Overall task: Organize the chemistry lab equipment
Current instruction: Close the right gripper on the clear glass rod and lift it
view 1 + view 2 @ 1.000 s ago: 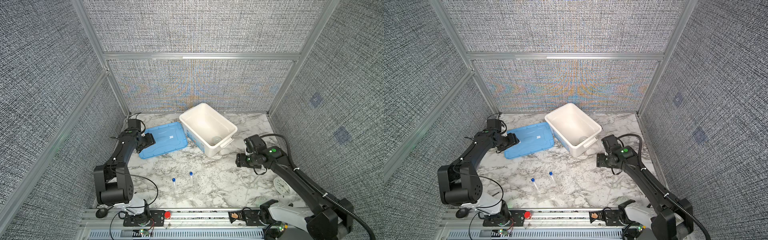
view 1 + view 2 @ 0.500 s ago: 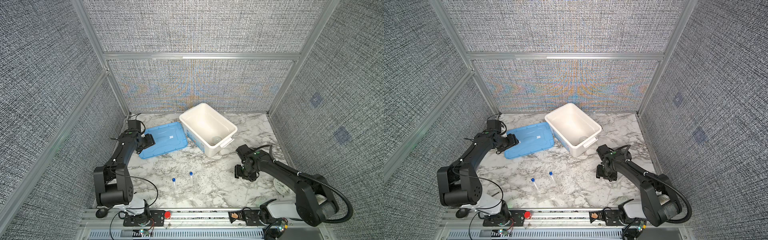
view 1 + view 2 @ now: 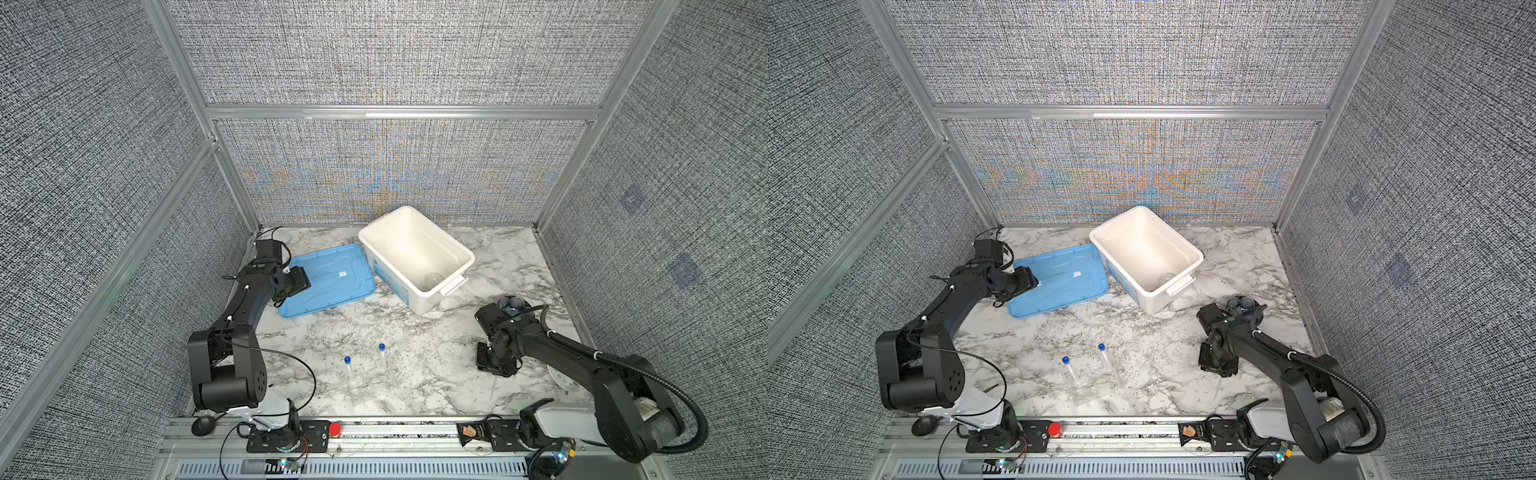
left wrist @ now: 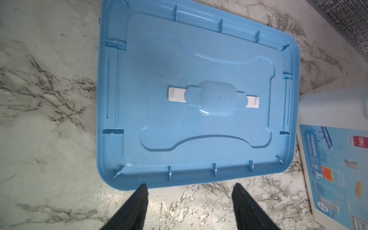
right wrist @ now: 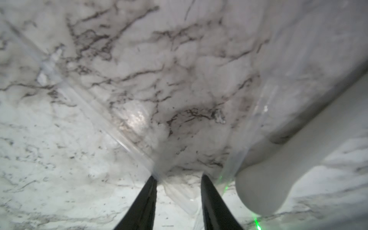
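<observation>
At the worktop's (image 3: 415, 332) right front, the right gripper (image 5: 178, 177) has come down, and its jaws have narrowed around something clear. Whether they grip it is uncertain. The pestle (image 5: 264, 189) lies just beside, so a pickup seems under way. Two blue-capped tubes (image 3: 350, 378) lie at front centre. The left gripper (image 4: 190, 185) stands apart.

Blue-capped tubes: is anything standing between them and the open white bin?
Nothing visible does. Only bare table lies between the tubes and the bin. The blue lid lies flat, left of that path, and the right gripper is low over the table well to the right.
</observation>
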`<state>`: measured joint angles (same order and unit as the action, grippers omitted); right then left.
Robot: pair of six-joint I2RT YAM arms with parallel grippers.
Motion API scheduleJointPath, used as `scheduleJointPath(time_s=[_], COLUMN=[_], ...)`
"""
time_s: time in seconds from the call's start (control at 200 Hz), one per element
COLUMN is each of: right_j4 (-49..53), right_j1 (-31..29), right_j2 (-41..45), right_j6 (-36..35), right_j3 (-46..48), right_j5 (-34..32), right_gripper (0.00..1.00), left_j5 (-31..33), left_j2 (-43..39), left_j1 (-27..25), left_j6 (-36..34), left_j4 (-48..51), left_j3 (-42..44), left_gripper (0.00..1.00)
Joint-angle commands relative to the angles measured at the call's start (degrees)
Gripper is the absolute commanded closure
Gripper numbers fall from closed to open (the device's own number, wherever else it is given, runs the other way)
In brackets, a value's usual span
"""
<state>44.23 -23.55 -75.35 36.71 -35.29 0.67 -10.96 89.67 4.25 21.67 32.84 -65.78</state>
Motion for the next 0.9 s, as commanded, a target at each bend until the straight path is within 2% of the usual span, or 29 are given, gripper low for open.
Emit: scheduleJointPath(time_s=[0.0, 0.095, 0.22, 0.445, 0.7, 0.895], right_j4=[-1.0, 0.1, -2.9, -6.6, -7.6, -4.4], right_j1=[-0.8, -1.1, -1.2, -1.2, -1.1, -0.9], right_j2=[-0.1, 0.1, 3.1, 7.8, 12.1, 11.2], right_j6=[0.3, 0.1, 0.4, 1.1, 3.0, -1.4], right_j3=[0.6, 0.2, 1.9, 5.6, 5.2, -3.5], right_j5=[3.3, 2.8, 4.7, 6.3, 5.5, 1.6], right_gripper=[0.69, 0.72, 0.83, 0.88, 0.89, 0.89], left_j5=[-0.6, -0.7, -1.3, -2.7, -6.8, -8.7], left_j2=[0.0, -0.1, 0.0, 0.2, 0.1, -0.9], left_j1=[0.0, 0.0, 0.0, 0.0, 0.0, 0.0], left_j6=[0.1, 0.7, 1.1, 1.8, 2.1, 3.0], left_j4=[-0.8, -0.9, -0.6, 0.1, -1.7, -2.0], left_j3=[0.1, 0.3, 0.3, -1.3, -2.4, -3.0], left_gripper=[0.32, 0.32, 0.32, 0.31, 0.31, 0.31])
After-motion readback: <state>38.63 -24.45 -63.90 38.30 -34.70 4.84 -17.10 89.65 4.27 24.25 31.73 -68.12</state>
